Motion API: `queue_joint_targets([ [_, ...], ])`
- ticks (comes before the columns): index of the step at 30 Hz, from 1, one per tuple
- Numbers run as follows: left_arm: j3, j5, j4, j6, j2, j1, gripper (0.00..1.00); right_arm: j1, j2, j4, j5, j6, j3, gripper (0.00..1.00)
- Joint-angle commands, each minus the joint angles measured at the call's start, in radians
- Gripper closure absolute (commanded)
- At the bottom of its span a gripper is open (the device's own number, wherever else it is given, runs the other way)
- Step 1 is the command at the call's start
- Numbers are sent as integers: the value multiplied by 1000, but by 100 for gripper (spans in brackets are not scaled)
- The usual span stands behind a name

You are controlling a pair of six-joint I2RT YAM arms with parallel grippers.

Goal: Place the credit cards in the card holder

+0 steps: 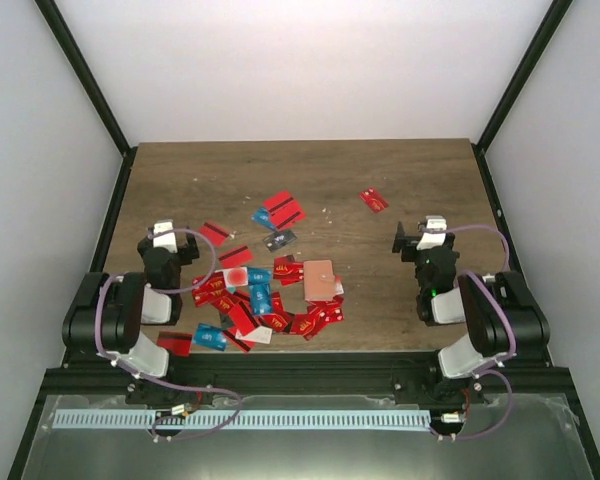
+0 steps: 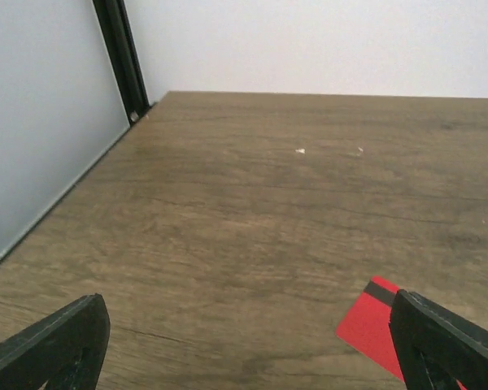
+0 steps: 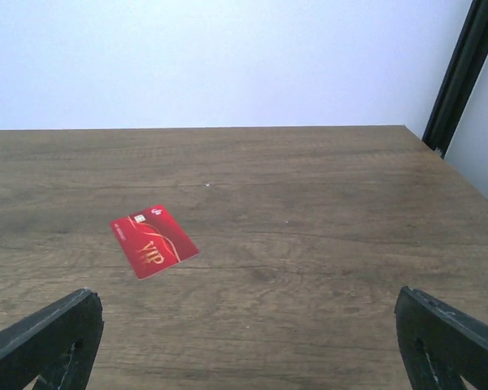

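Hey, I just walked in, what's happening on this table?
The job is putting the credit cards into the card holder, but nothing is held yet. The left gripper and the right gripper both hover open over the wooden table. Most cards lie scattered in a heap by the left gripper, with the tan card holder at the heap's right edge. One red VIP card lies alone ahead of the right gripper.

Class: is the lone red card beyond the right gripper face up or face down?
Face up: the red card lies flat, its gold VIP lettering showing.
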Motion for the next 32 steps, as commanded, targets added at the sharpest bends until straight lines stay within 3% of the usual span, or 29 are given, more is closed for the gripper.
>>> queue_joint_targets([
  [1,49,126,59,-23,38,33,5,-66,35,117,-152,13,14,0],
  [3,58,121,71,-15,36,29,1,-66,59,193,-166,8,0,0],
  [5,72,111,20,-13,36,25,0,-68,34,103,-155,20,21,0],
  [7,66,143,30,-2,37,24,0,-69,48,157,-150,19,8,0],
  [32,73,150,23,0,36,24,0,-71,42,120,-161,22,21,0],
])
